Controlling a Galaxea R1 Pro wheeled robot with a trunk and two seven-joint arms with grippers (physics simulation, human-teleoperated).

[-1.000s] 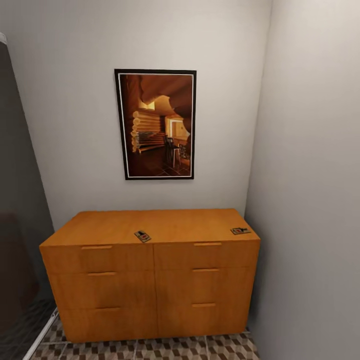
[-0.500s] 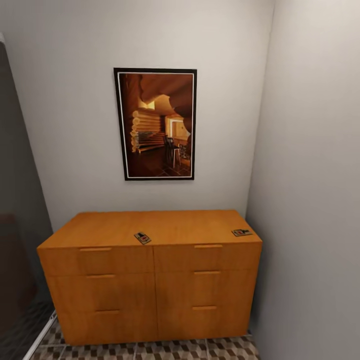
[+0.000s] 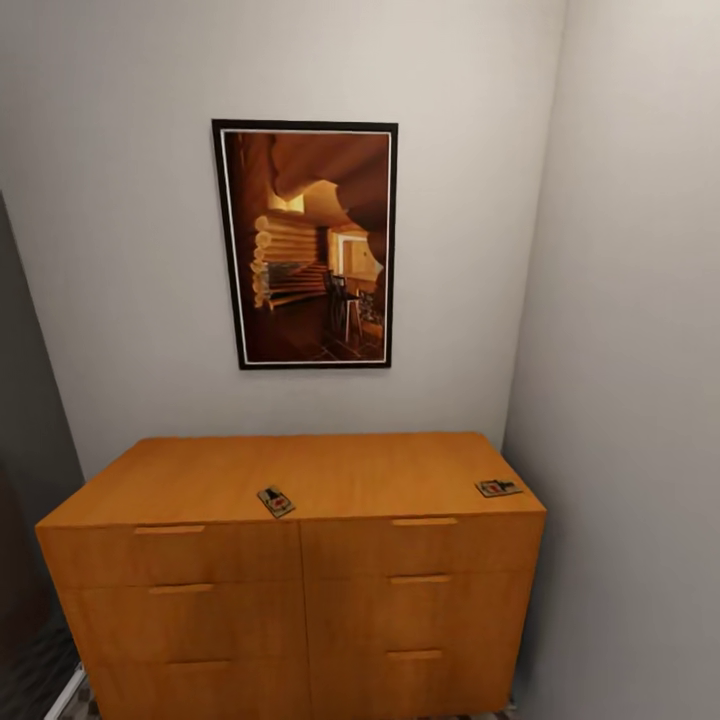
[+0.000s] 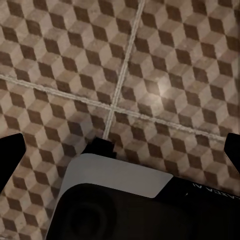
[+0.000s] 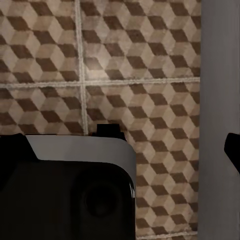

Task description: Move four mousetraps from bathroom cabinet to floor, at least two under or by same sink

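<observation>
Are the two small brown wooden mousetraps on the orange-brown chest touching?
Apart. The head view shows bare cabinet top between the middle mousetrap and the right-edge mousetrap.

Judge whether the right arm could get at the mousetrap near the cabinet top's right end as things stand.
Probably not yet. The mousetrap lies uncovered on the cabinet, so nothing blocks it from above, but the right pincer points down over the bathroom floor, its fingers spread; the arm would have to rise first.
</observation>
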